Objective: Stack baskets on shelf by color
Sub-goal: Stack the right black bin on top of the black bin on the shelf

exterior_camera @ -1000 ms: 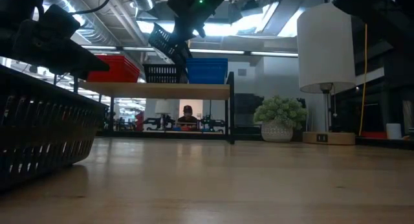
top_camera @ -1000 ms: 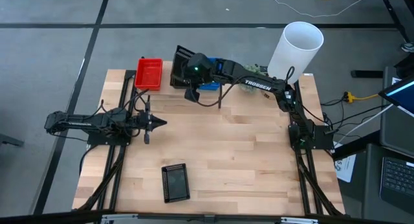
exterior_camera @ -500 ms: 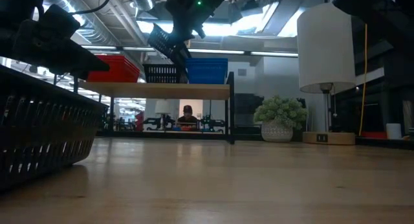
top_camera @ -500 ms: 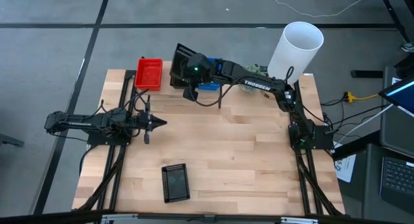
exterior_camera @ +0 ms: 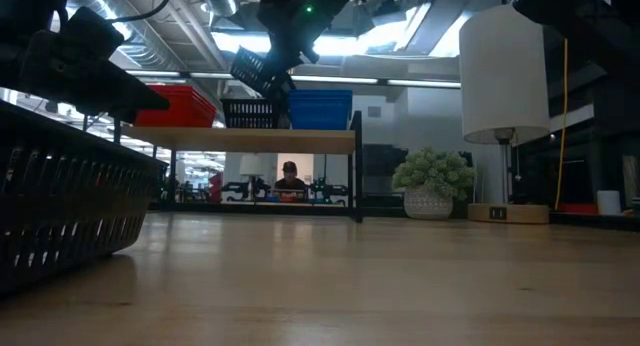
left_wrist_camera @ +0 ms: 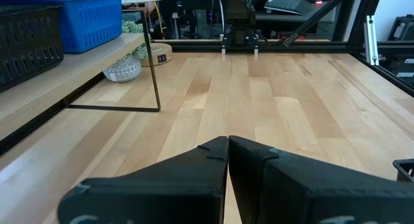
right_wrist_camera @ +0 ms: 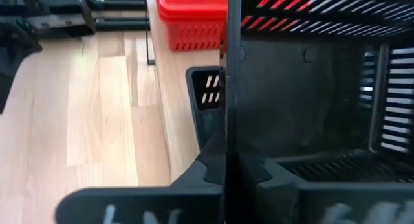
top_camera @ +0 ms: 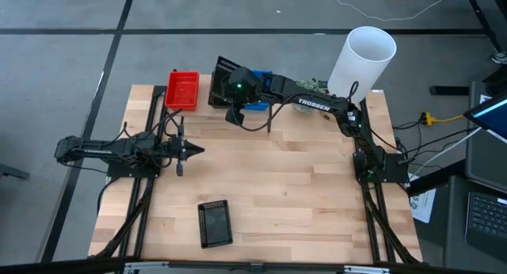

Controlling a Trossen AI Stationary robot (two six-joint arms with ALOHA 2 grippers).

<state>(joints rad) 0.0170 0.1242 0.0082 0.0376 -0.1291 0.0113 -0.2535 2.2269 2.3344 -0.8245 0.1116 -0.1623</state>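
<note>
Black basket [exterior_camera: 252,70] tilted, lowered slightly since a second ago; right fingers [top_camera: 230,82] pinch its wall above shelf [exterior_camera: 250,139], far table edge. Next: lower onto black stack [exterior_camera: 250,113]. Left fingers [left_wrist_camera: 228,160] closed, idle

We counted three groups of baskets on the shelf [exterior_camera: 250,139]: red [top_camera: 182,89], black [exterior_camera: 250,113], and blue [exterior_camera: 320,109]. We saw one black basket held aloft [exterior_camera: 252,70] and another on the table [top_camera: 215,222].
</note>
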